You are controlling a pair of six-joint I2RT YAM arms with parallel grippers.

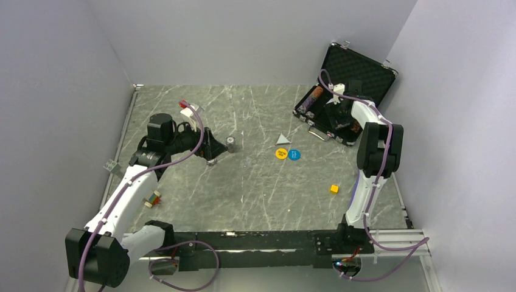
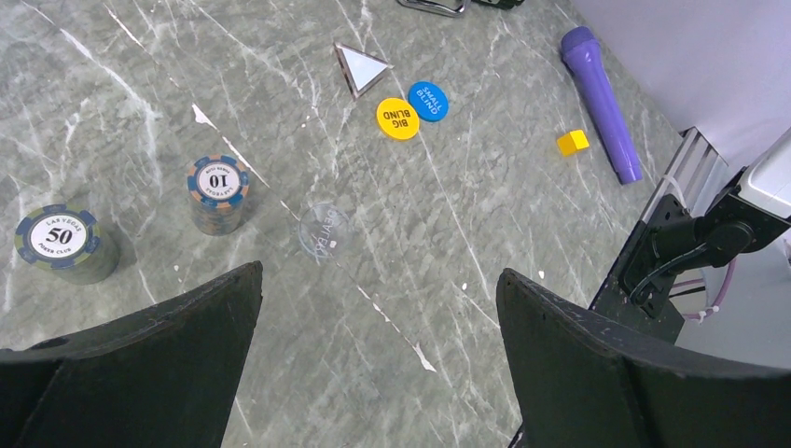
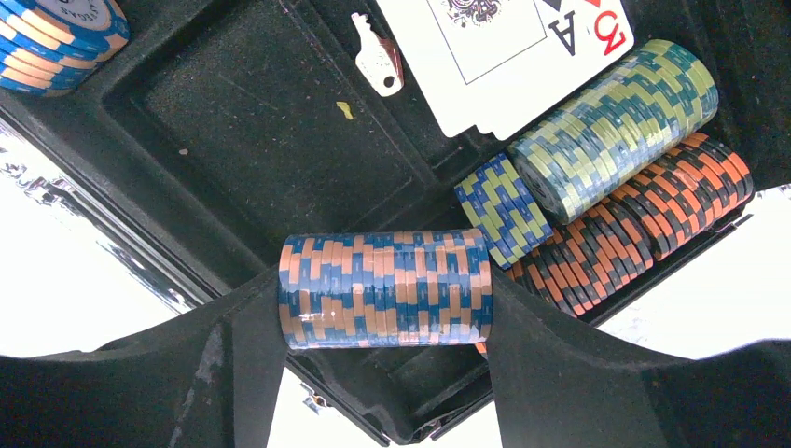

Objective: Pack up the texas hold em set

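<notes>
The black briefcase (image 1: 359, 68) stands open at the back right. My right gripper (image 3: 384, 297) hangs over its foam tray (image 3: 270, 121), shut on a blue-and-orange chip row (image 3: 384, 287). Green-and-yellow (image 3: 611, 126) and orange-and-black chip rows (image 3: 644, 224) and cards (image 3: 494, 56) lie in the tray. My left gripper (image 2: 381, 289) is open and empty over the table. Ahead of it stand a "10" chip stack (image 2: 217, 191) and a "50" chip stack (image 2: 61, 245), beside a clear disc (image 2: 324, 231). Farther off lie the yellow disc (image 2: 397, 119) and blue disc (image 2: 428, 101).
A mirrored triangle (image 2: 362, 68) lies by the discs. A small yellow cube (image 2: 573, 142) and a purple stick (image 2: 602, 98) lie near the right rail. A small key (image 3: 376, 56) sits in the tray. A little coloured object (image 1: 152, 199) lies by the left arm.
</notes>
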